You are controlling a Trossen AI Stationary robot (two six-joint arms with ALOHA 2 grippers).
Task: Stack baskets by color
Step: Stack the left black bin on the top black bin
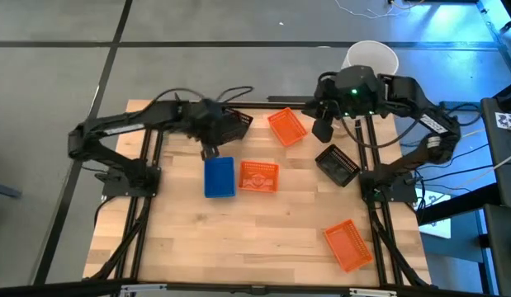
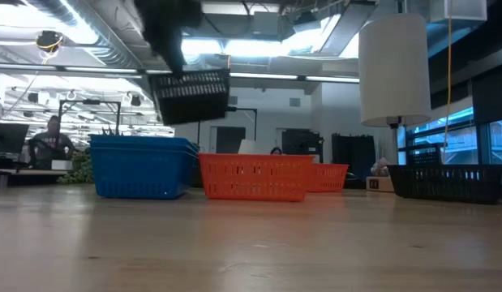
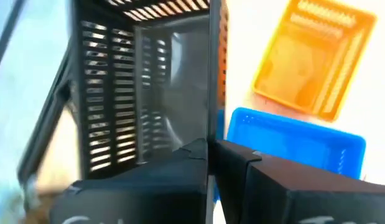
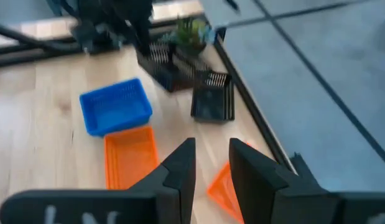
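My left gripper (image 1: 212, 130) is shut on a black basket (image 2: 192, 96) and holds it in the air over the table's far left part. Below it a blue basket (image 1: 220, 176) and an orange basket (image 1: 258, 176) stand side by side on their bases. Another orange basket (image 1: 287, 126) lies near the far edge, and a third (image 1: 349, 244) at the near right. A black basket (image 1: 337, 165) rests at the right. My right gripper (image 4: 211, 158) hangs open above the far right part, holding nothing. My left gripper pinches one wall of the black basket (image 3: 209, 118) at its rim, one finger inside the basket and one outside. The fingers slant down onto it from above. The basket is lifted clear of the table, higher than the blue basket's rim and slightly tilted.
A tall white cylinder (image 1: 371, 58) stands past the table's far right corner. A small green plant (image 4: 191, 31) sits at the far edge. In the right wrist view another black basket (image 4: 212, 102) shows by the far edge. Bare wood lies along the near left.
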